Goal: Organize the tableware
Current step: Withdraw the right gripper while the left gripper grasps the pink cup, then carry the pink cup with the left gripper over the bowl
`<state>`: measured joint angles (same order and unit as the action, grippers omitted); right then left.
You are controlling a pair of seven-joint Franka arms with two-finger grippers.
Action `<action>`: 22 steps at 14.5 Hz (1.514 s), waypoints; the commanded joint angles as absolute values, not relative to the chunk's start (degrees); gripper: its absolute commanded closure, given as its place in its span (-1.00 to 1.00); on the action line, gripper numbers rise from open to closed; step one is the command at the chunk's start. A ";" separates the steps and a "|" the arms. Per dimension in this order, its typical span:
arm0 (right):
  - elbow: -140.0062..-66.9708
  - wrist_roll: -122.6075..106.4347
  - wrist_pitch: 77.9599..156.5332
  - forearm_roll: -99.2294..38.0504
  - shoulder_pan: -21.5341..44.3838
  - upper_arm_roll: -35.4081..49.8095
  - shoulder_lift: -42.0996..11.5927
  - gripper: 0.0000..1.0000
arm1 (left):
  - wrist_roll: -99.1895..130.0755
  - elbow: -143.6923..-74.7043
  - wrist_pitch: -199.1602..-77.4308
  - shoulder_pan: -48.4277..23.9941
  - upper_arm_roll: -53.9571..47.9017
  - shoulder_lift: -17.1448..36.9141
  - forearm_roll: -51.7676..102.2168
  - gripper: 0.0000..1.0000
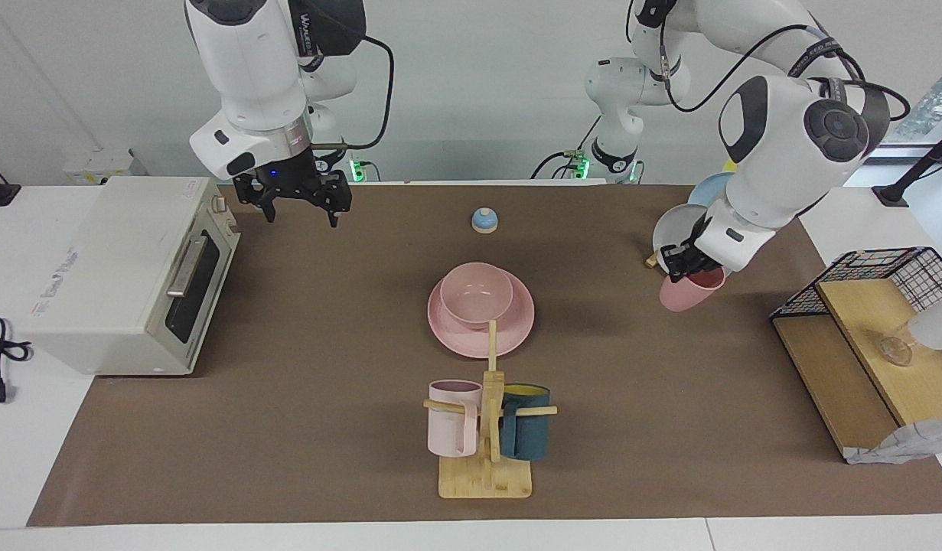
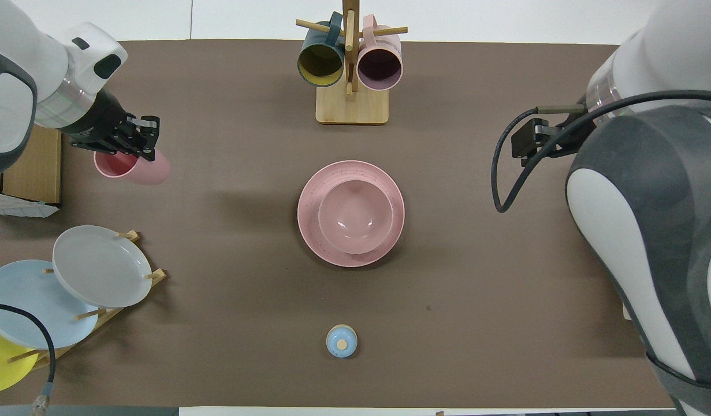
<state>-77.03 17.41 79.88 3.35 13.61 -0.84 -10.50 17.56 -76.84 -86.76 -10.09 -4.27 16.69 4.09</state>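
Note:
The pink bowl point(image 1: 476, 295) sits in the pink plate point(image 1: 518, 325) at the table's middle; both also show in the overhead view, bowl point(image 2: 355, 215) on plate point(image 2: 309, 231). My left gripper point(image 1: 689, 266) is shut on the rim of the pink cup point(image 1: 689, 291) and holds it tilted, up off the table, by the plate rack. The overhead view shows the same gripper point(image 2: 127, 141) and cup point(image 2: 137, 167). My right gripper point(image 1: 301, 207) is open and empty, raised over the table beside the toaster oven.
A toaster oven point(image 1: 126, 268) stands at the right arm's end. A wooden mug rack point(image 1: 486, 459) holds a pale pink mug point(image 1: 451, 417) and a teal mug point(image 1: 526, 432). A plate rack holds a grey plate point(image 2: 101, 266), with a blue and a yellow one. A small blue knob point(image 1: 484, 220) and a wire shelf point(image 1: 861, 321) are also here.

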 commanded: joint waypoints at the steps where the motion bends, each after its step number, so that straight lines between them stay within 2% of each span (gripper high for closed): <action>1: -85.94 12.09 84.61 1.15 8.54 -0.44 -5.10 -1.00 | 26.25 -75.15 -85.69 -17.02 -3.69 17.05 4.48 1.00; 5: -92.71 4.31 85.78 1.14 5.19 -1.14 0.26 -1.00 | 36.01 -75.23 -88.06 -23.36 -3.78 17.40 8.00 1.00; 7: -92.99 4.31 88.50 1.14 5.19 -1.14 0.26 -1.00 | 40.67 -75.23 -89.82 -27.14 -3.60 17.93 8.09 1.00; 11: -92.20 1.68 88.42 0.36 5.53 -5.53 -0.44 -1.00 | 47.63 -74.36 -93.86 -31.90 -3.69 21.61 8.26 1.00; 15: -91.93 0.35 88.07 1.05 5.54 -5.45 -0.53 -1.00 | 52.28 -74.97 -98.07 -36.29 -3.69 24.25 8.53 1.00; 22: -92.02 0.79 87.37 0.53 4.66 -5.71 -0.26 -1.00 | 56.86 -80.06 -104.14 -39.29 -3.69 24.52 8.79 1.00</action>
